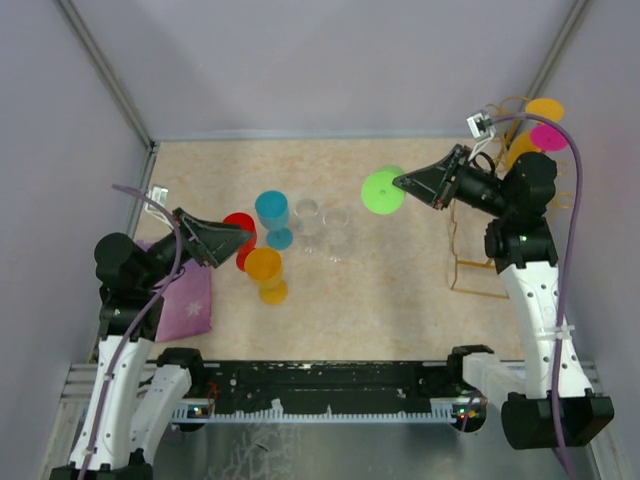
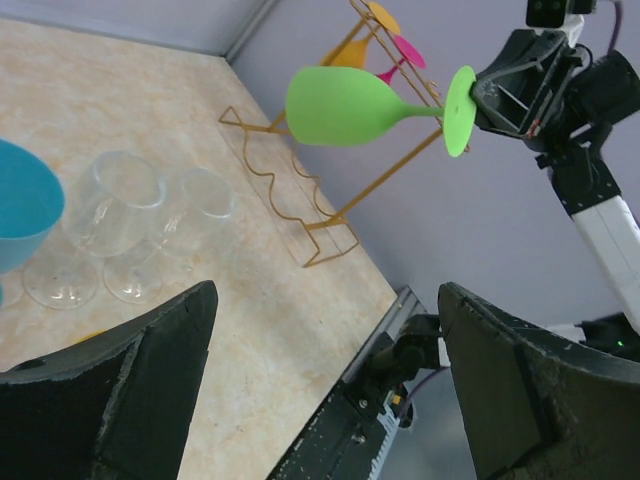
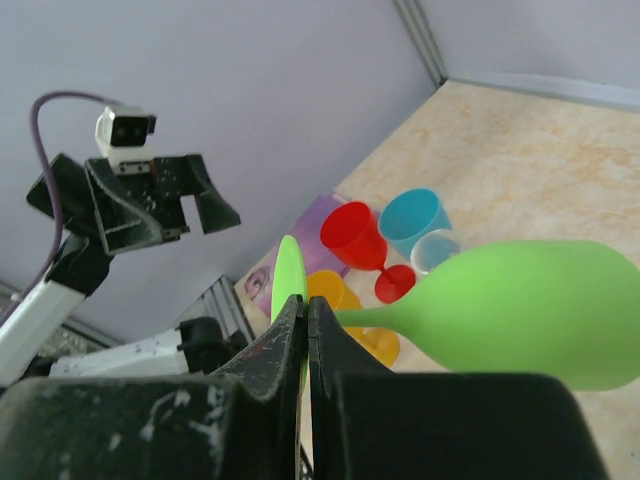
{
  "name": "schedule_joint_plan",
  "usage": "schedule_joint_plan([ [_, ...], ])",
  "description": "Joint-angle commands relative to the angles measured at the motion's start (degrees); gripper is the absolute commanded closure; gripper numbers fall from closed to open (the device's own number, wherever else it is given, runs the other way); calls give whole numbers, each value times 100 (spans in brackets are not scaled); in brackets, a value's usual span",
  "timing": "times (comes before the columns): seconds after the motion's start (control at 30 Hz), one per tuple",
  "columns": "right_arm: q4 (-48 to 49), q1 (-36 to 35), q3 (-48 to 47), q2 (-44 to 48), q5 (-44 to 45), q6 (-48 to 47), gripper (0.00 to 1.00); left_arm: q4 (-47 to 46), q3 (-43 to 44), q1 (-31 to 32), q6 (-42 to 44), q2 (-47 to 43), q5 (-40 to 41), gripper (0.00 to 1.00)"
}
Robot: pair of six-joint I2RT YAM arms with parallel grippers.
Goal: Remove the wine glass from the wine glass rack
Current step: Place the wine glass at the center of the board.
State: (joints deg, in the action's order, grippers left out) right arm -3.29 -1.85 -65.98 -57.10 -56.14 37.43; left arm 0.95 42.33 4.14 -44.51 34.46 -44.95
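My right gripper (image 1: 400, 182) (image 3: 306, 300) is shut on the round foot of a green wine glass (image 1: 381, 190) (image 2: 340, 105) (image 3: 540, 310). The glass hangs upside down in the air, left of the wine glass rack (image 1: 470, 264) (image 2: 330, 252) and clear of its gold wire. An orange glass (image 1: 545, 108) and a pink glass (image 1: 548, 137) hang at the rack's far end. My left gripper (image 1: 240, 238) (image 2: 327, 295) stands open and empty at the left, beside the coloured glasses on the table.
On the table at centre-left stand a red glass (image 1: 238, 228), a blue glass (image 1: 272, 212), an orange glass (image 1: 264, 268) and two clear glasses (image 1: 307, 213) (image 1: 337, 225). A purple card (image 1: 185, 300) lies under the left arm. Walls close in on three sides.
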Motion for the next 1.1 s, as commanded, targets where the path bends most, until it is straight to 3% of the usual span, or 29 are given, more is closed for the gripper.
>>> schedule_joint_plan([
  [0.0,-68,-465,-155,27,-288,-478,100,-652,128,97,-311,152,-619,4],
  [0.13,-784,-1148,-466,-132,131,-1178,100,-702,172,568,-245,359,-483,5],
  [0.33,-834,-1915,-623,-331,481,-1378,100,-820,269,2046,109,669,563,7],
  [0.53,-986,-2459,-846,-519,661,-1563,100,-1570,132,3012,30,1079,1074,15],
  [0.8,-910,-2905,-965,-677,808,-1625,100,-2161,97,3883,64,1521,1771,27],
  [1.07,-907,-3018,-978,-711,802,-1663,100,-2178,83,4118,42,1751,2071,41],
])
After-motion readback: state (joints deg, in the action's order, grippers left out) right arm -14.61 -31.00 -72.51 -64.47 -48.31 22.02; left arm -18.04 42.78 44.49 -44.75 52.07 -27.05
